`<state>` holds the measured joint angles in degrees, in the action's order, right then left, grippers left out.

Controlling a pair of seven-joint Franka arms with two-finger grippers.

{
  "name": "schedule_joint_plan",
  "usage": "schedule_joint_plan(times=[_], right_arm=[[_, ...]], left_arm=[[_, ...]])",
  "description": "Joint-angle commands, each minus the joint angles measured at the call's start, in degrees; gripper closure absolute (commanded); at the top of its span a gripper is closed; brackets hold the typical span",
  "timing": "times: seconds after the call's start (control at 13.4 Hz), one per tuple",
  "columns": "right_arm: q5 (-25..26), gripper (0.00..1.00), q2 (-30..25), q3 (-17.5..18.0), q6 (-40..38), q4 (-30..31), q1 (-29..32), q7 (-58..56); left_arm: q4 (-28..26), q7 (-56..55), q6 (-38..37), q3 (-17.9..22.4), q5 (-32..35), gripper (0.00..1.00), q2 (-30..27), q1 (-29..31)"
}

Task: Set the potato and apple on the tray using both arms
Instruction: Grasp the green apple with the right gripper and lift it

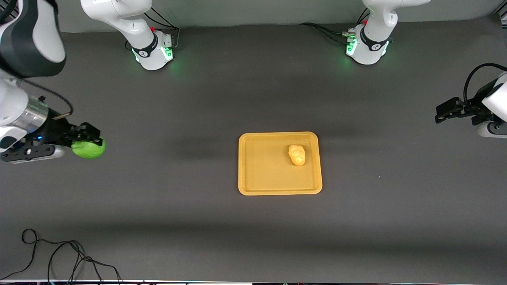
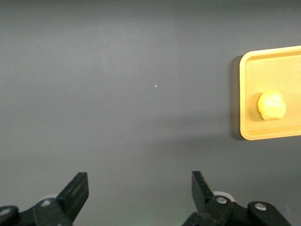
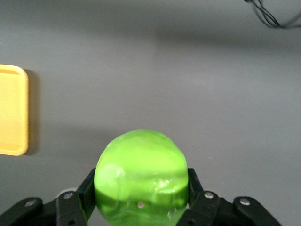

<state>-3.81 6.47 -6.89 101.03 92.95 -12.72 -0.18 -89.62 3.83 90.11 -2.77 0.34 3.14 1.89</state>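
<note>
From my remote station, I saw the orange-yellow tray (image 1: pixel 253 186) lying mid-table with the potato (image 1: pixel 297 154) resting inside it, in the corner toward the left arm's end and away from the front camera. The rest of its floor lay bare. My right gripper (image 1: pixel 88 139) had its fingers clamped on the green apple (image 1: pixel 89 149), over the table at the right arm's end, well apart from the tray. My left gripper (image 1: pixel 437 113) waited over the table's left-arm end, fingers (image 2: pixel 75 190) spread wide and holding nothing. A black cable (image 1: pixel 59 257) lay near the front camera's edge.
</note>
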Motion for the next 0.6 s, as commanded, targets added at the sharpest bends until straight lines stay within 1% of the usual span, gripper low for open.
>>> schedule_joint_plan(times=[0.0, 0.07, 0.15, 0.22, 0.37, 0.45, 0.52], right_arm=[[0.11, 0.68, 7.31, -0.4, -1.45, -9.51, -9.83, 12.35], [1.68, 0.68, 10.2, -0.31, -1.89, -13.54, -13.95, 17.53], [2.92, 0.68, 14.32, -0.31, -2.5, -18.45, -18.09, 23.07], [3.1, 0.68, 18.11, -0.4, -3.73, -23.03, -21.17, 28.17], [3.02, 0.68, 25.75, -0.31, -4.44, -31.65, -25.93, 38.2], [3.02, 0.68, 29.18, -0.31, -4.36, -35.17, -28.3, 41.72], [3.02, 0.69, 31.74, -0.31, -3.75, -37.38, -30.67, 44.63]], left_arm=[[2.08, 1.34, -1.43, 0.48, 0.8, 0.02, 0.2, -0.13], [2.08, 2.92, -1.52, 0.57, 1.24, 0.02, 0.11, -0.04], [2.08, 3.11, -1.61, 1.18, 1.33, 0.02, -0.06, -0.04], [2.43, 3.29, -2.39, 1.36, 1.33, 0.02, -0.07, -0.04], [2.61, 3.2, -2.58, 1.45, 1.42, 0.02, 0.11, -0.04], [2.61, 3.38, -2.58, 1.54, 1.42, 0.02, 0.2, -0.04], [2.52, 3.38, -2.58, 1.54, 1.42, 0.02, 0.2, -0.04]])
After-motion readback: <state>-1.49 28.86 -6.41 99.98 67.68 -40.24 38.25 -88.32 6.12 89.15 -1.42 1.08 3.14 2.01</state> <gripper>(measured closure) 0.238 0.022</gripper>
